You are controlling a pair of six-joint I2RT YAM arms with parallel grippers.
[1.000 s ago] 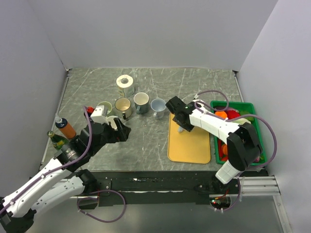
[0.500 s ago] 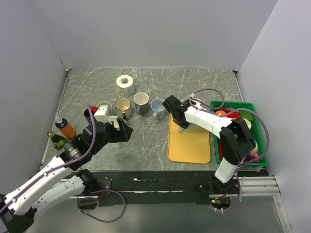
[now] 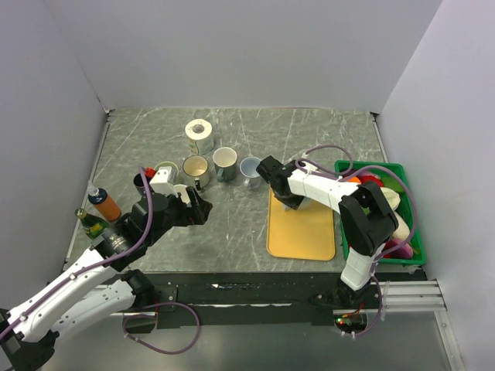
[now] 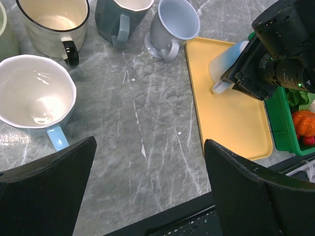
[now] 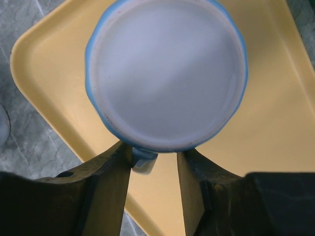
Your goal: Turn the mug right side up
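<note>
The mug [image 5: 166, 73] stands upside down on the yellow tray [image 5: 256, 137]; its white base with a pale blue rim faces the right wrist camera. It also shows in the left wrist view [image 4: 227, 61], pale blue, at the tray's far left. My right gripper [image 5: 153, 158] is open and straddles the mug's handle [image 5: 142, 162]; the left finger touches the handle and the right finger stands apart from it. From above, the right gripper [image 3: 285, 199] covers the mug. My left gripper [image 4: 147, 147] is wide open and empty above bare table, left of the tray.
Several upright mugs stand in a row: a white one [image 4: 34, 98], a cream black-rimmed one [image 4: 51, 24], a dark blue one [image 4: 120, 14], a pale grey one [image 4: 172, 27]. A green bin [image 3: 396, 171] of toy food sits right of the tray. Two bottles [image 3: 103, 205] stand far left.
My right gripper has moved down a little at the tray's far end and now sits around the mug's handle. The left arm has barely shifted.
</note>
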